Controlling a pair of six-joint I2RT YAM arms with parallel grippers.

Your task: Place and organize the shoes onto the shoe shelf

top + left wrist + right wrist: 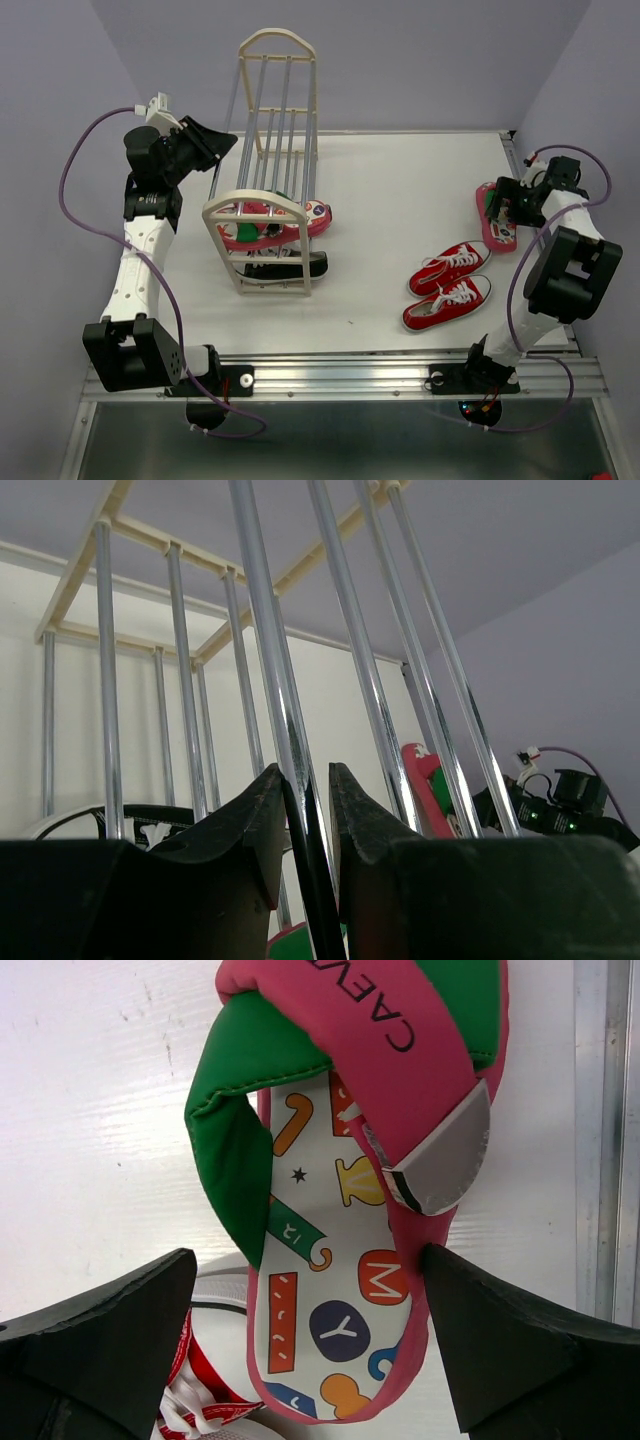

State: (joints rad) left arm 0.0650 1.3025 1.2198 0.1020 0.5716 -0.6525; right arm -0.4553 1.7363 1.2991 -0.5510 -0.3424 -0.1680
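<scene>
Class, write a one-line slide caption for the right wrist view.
Open right gripper straddles the pink flip-flop on the white table, a red sneaker beside it.

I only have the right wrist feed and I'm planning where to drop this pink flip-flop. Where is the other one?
Observer: The other flip-flop lies on the shoe shelf, just behind its near end frame.
Operator: Is the left arm clear of the shelf?
Observer: No. The left gripper is shut on one of its thin rods.
Operator: What sits under that flip-flop?
Observer: A black sneaker is on the tier below. I can't tell whether both black ones are there.
</scene>
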